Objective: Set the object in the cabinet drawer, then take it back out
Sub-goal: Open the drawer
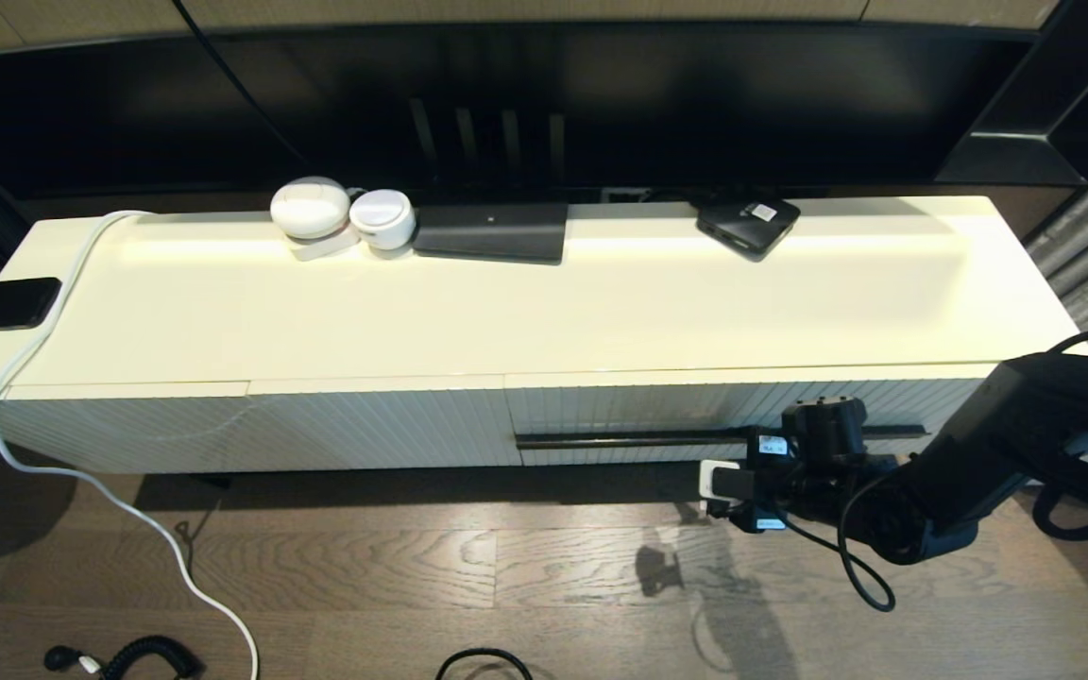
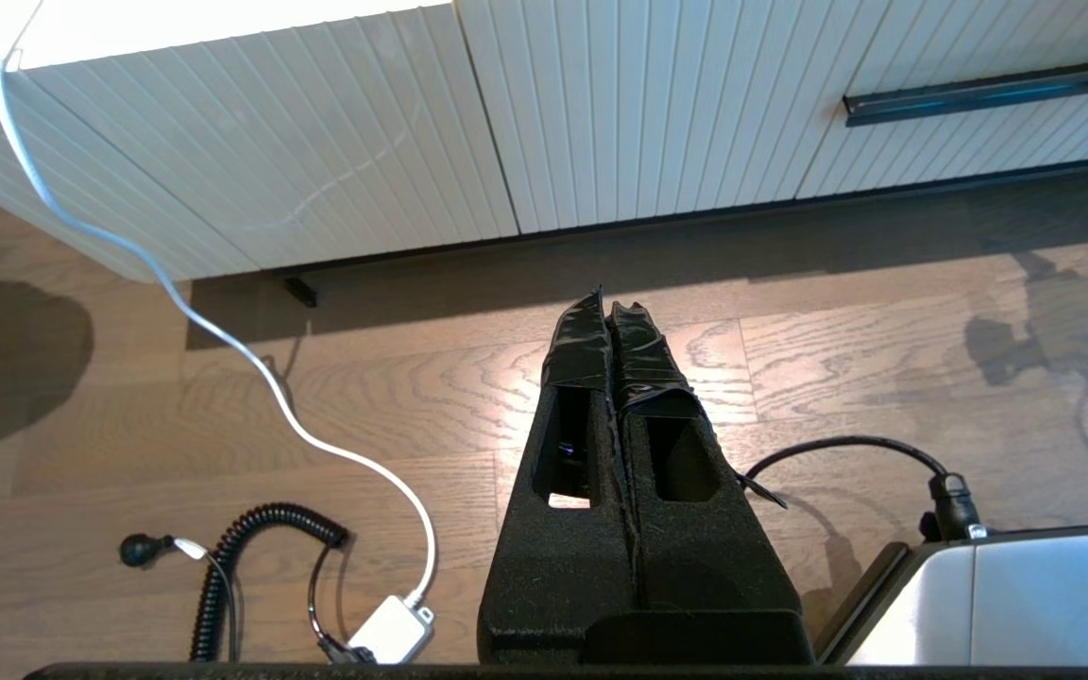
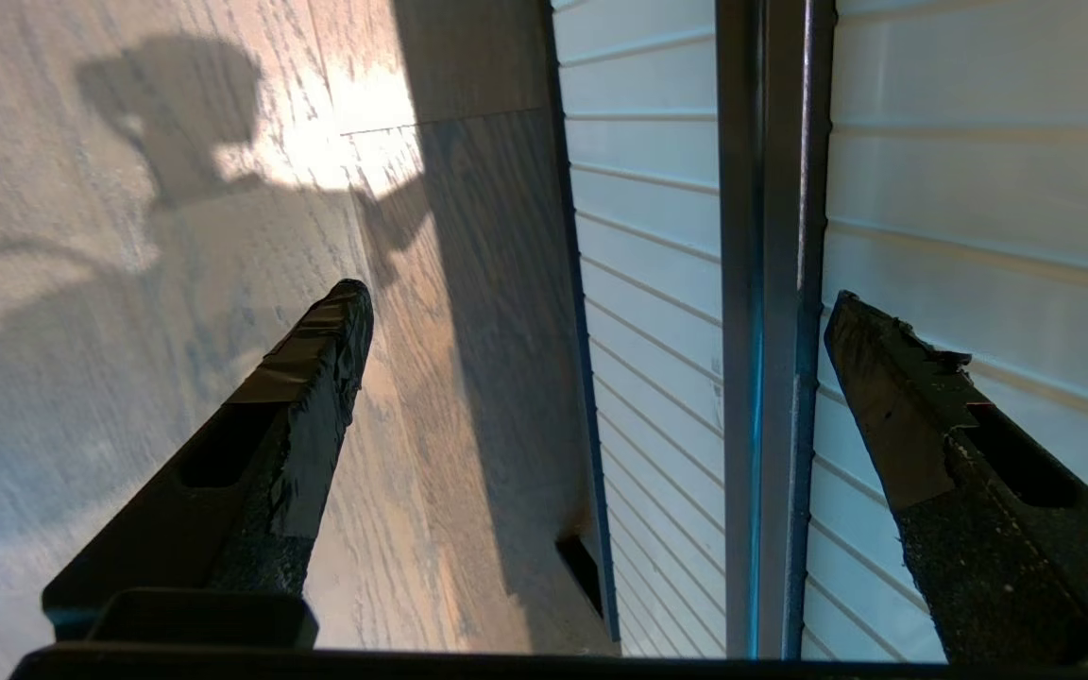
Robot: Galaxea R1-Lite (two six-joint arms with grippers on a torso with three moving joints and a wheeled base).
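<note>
- Right hand (image 3: 591,312) sits nearest, its two black fingers (image 3: 308,378) spread wide, turned so that one finger is on the floor side and the other lies over the ribbed front past the handle; nothing is between them.
- Between those fingers, closer to the far one, runs the long black bar handle (image 3: 771,283) of the cabinet drawer (image 1: 695,406). The drawer is shut, its ribbed white front flush with the neighbouring panel (image 1: 317,425).
- I judge the step in hand to be closing on the bar so the drawer can be pulled open; no contact with the bar shows yet.
- Risks: the bar is thin and off-centre in the hand's gap, so one finger could meet it first and push it sideways, or the finger over the front could scrape the ribs. A weak pinch on smooth metal may slip once pulling starts.
- Which object is to go in the drawer I cannot tell; on the cabinet's top surface (image 1: 601,302), well above the hand, lie two white round gadgets (image 1: 346,217), a dark flat box (image 1: 492,231) and a small black device (image 1: 747,225).
- Left hand (image 2: 608,312) hangs parked over the wooden floor (image 2: 884,378), fingers pressed together, holding nothing.
</note>
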